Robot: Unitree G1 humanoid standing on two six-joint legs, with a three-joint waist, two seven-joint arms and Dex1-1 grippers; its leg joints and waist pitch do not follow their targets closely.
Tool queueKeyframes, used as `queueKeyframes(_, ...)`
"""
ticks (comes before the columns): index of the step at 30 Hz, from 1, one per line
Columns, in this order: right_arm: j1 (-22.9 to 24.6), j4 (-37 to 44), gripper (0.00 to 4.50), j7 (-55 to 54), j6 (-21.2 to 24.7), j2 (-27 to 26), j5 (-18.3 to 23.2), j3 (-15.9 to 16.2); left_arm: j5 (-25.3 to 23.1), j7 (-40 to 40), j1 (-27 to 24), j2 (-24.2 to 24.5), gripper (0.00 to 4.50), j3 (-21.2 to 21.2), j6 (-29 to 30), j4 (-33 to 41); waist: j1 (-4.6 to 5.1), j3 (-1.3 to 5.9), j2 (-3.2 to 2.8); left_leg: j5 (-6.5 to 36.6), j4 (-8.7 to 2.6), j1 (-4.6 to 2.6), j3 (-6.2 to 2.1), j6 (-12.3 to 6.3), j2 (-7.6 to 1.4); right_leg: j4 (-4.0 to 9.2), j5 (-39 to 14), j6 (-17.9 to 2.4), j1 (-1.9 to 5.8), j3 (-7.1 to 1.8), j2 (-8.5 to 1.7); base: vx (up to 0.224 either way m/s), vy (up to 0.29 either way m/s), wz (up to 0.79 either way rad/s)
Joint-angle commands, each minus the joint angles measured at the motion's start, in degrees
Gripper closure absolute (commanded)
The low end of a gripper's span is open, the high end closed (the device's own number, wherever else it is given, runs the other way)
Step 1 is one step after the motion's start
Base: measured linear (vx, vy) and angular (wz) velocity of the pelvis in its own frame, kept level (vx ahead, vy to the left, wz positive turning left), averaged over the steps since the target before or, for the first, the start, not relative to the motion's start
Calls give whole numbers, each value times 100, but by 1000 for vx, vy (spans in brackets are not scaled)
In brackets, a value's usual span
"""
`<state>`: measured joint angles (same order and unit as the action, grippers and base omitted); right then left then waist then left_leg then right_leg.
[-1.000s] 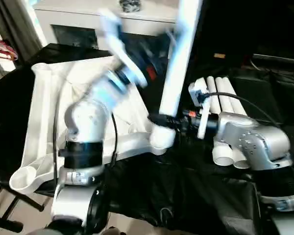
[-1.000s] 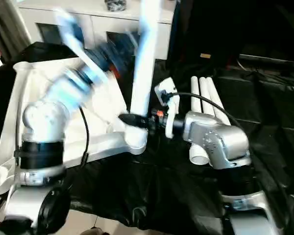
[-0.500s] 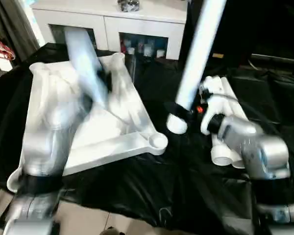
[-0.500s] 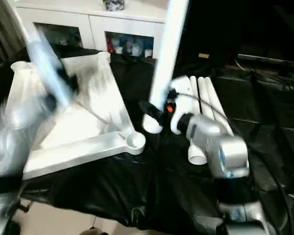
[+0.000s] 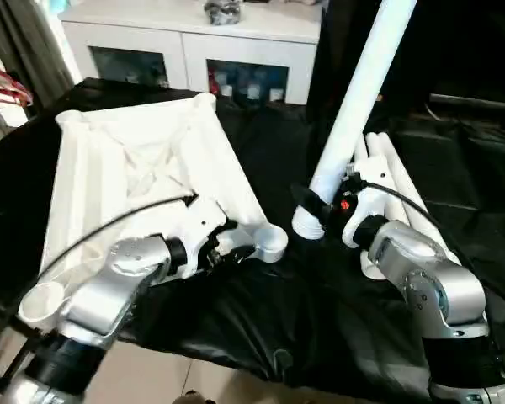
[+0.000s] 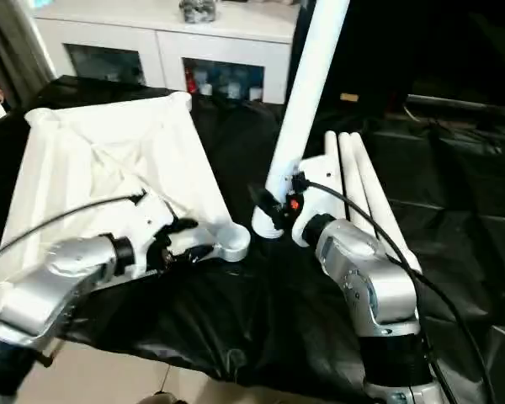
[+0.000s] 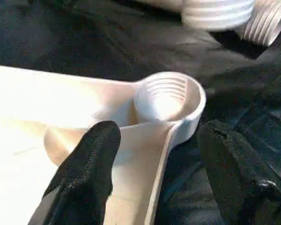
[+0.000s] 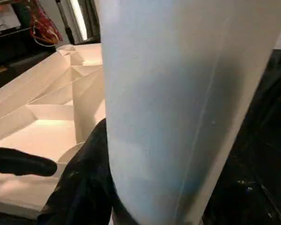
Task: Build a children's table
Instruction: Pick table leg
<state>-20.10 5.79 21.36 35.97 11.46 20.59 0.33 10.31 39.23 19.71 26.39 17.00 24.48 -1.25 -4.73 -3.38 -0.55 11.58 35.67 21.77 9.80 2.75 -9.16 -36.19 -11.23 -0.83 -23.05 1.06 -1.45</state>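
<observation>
1. White plastic makes up the tabletop (image 5: 143, 181), which lies underside up across the left half of the head views, its ribs crossing in the middle and a round socket at each corner.
2. Its near-right corner socket (image 5: 272, 242) sits just left of centre, open end upward; in the left wrist view the grooved inside of this socket (image 7: 166, 96) shows plainly.
3. Reaching in from the lower left, the left gripper (image 5: 227, 248) is at that corner, its black fingers (image 7: 91, 159) parted about the tabletop's edge rail just short of the socket: one finger over the ribbed underside, the other over the cloth. I cannot tell whether they touch the rail.
4. Near the middle of the frame the right gripper (image 6: 268, 210) is clamped on one table leg (image 5: 362, 93) close to its flared lower end (image 5: 305, 223).
5. That leg rises steeply toward the upper right and leaves the frame at the top; its lower end is just to the right of the socket, apart from it.
6. Three more legs (image 5: 387, 185) lie side by side on the black cloth (image 5: 261, 328), to the right of the held leg and partly behind the right arm.
7. Along the top left stands a white cabinet (image 5: 194, 42) with glass doors.
</observation>
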Motion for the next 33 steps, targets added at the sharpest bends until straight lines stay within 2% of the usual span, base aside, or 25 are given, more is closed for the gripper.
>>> queueKeyframes(1, 15, 50, 260, 4, -60, 11, 13, -23, -21, 81, 206, 83, 144, 3, -42, -59, 4, 375, -8, 891, -468, -102, -158, 247, -339, 460, -1324, -789, 236, -292, -584, 0, 0, 0)
queueKeyframes(2, 34, 16, 260, 41, -70, 33, -18, 2, 13, 142, 215, 95, 144, -47, -1, -77, 3, 376, -43, 830, -459, -102, -151, 226, -338, 460, -1194, -827, 228, -291, -579, 0, 0, 0)
queueKeyframes(3, 40, 6, 260, 51, -73, 39, -27, 9, 24, 161, 217, 97, 144, -64, 12, -82, 8, 376, -27, 794, -456, -89, -147, 214, -332, 455, -1130, -842, 243, -292, -577, 0, 0, 0)
queueKeyframes(4, 69, -1, 260, 99, -73, 96, -69, 59, 147, 213, 193, 65, 144, -162, 71, -100, -2, 384, -74, 737, -450, -84, -154, 209, -331, 445, -1039, -857, 247, -288, -581, 0, 0, 0)
queueKeyframes(7, 112, 18, 260, 170, -55, 197, -114, 108, 99, 324, 173, 42, 144, -175, -54, -268, -13, 402, -51, 629, -440, -77, -149, 181, -331, 416, -722, -917, 267, -279, -565, 0, 0, 0)
queueKeyframes(9, 104, -1, 260, 162, 4, 244, -129, 88, 99, 460, 160, 55, 173, -136, -100, -318, -13, 398, -31, 626, -443, -77, -145, 158, -331, 419, -699, -926, 267, -275, -563, 0, 0, 0)
queueKeyframes(11, 50, -127, 260, 108, 72, 266, -163, 71, 184, 689, 131, 119, 183, -79, -117, -321, -17, 391, -102, 729, -446, -88, -156, 179, -339, 423, -794, -975, 260, -279, -577, 0, 0, 0)
queueKeyframes(14, 31, -187, 260, 125, -30, 253, -175, 36, 171, 808, 131, 161, 224, -27, -155, -358, -7, 378, -84, 904, -457, -95, -152, 216, -341, 453, -995, -979, 254, -286, -582, 0, 0, 0)
queueKeyframes(17, 33, -165, 260, 192, -74, 299, -140, -10, 99, 917, 213, 158, 237, 36, -221, -565, -8, 376, -98, 933, -462, -105, -154, 220, -346, 456, -1077, -947, 248, -288, -583, 0, 0, 0)
queueKeyframes(18, 33, -165, 260, 192, -74, 299, -140, -10, 99, 917, 213, 158, 264, 36, -221, -565, -5, 372, -93, 943, -464, -101, -153, 220, -342, 465, -1106, -937, 249, -286, -579, 0, 0, 0)
queueKeyframes(20, 35, -163, 260, 217, -98, 324, -163, 26, -143, 946, 356, 181, 271, 88, -495, -944, 1, 375, -95, 992, -466, -110, -152, 220, -333, 486, -1200, -877, 243, -289, -568, 0, 0, 0)
queueKeyframes(22, 26, -157, 260, 228, -99, 330, -171, 50, -255, 986, 426, 186, 277, 114, -604, -1098, -2, 385, -115, 943, -467, -109, -166, 229, -348, 464, -1099, -884, 253, -289, -586, 0, 0, 0)
queueKeyframes(23, 24, -155, 260, 229, -98, 331, -172, 54, -268, 995, 439, 185, 307, 117, -615, -1122, -1, 392, -104, 910, -462, -110, -162, 231, -352, 454, -1001, -914, 254, -288, -587, 0, 0, 0)
queueKeyframes(27, 23, -123, 260, 263, -94, 344, -174, 76, -361, 988, 574, 137, 333, 128, -735, -1370, 2, 397, -102, 803, -449, -97, -151, 200, -348, 436, -780, -1012, 267, -288, -588, 0, 0, 0)
queueKeyframes(29, 15, -102, 260, 285, -81, 358, -163, 100, -398, 1050, 634, 136, 361, 161, -831, -1521, 2, 388, -100, 846, -452, -98, -154, 197, -346, 446, -852, -1022, 271, -291, -597, 0, 0, 0)
queueKeyframes(33, -20, -146, 260, 338, -86, 372, -172, 127, -390, 1335, 686, 127, 376, 193, -911, -1718, 8, 379, -90, 935, -464, -105, -157, 214, -353, 464, -1071, -987, 264, -291, -603, 0, 0, 0)
